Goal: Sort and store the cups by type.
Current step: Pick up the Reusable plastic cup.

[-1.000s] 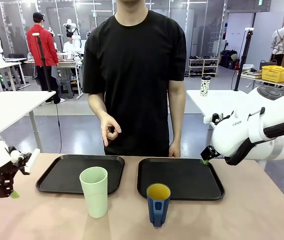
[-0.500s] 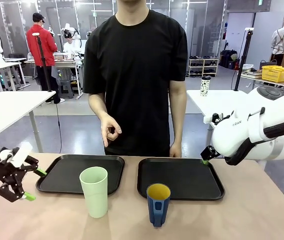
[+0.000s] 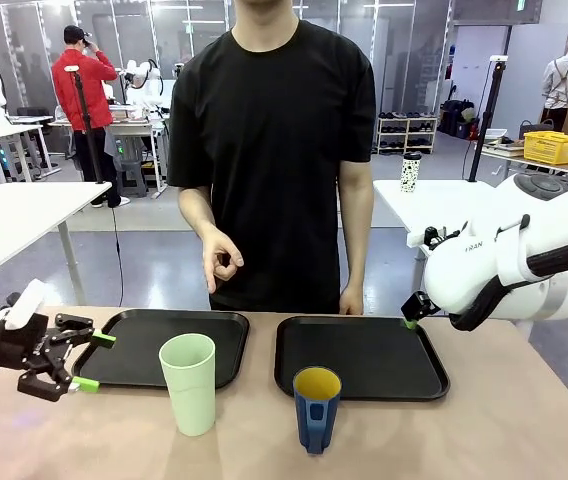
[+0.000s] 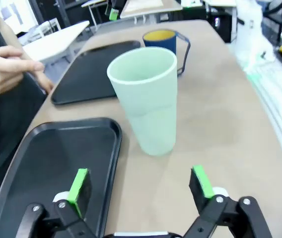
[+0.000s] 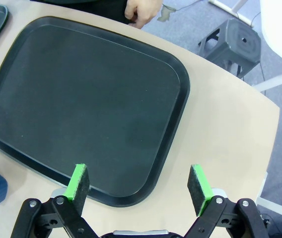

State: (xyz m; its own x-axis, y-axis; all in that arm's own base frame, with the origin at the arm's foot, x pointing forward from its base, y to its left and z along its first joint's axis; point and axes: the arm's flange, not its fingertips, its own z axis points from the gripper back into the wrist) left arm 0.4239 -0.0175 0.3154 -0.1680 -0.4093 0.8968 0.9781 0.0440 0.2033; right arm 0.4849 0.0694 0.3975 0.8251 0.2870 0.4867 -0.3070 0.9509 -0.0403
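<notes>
Left fingers (image 4: 80,182) and right fingers (image 5: 79,179) gape empty; the left should straddle the green tumbler (image 4: 148,109) at mid-height before closing.

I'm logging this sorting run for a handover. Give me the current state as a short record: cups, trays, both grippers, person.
green tumbler: upright on the table, in front of the left tray, not on it
blue cup: upright on the table, in front of the right tray, handle toward the robot
left gripper: open, fingers aimed at the green tumbler, apart from it
right gripper: open, above the right tray's edge, holding nothing
person: standing at the far side, one hand raised
</notes>
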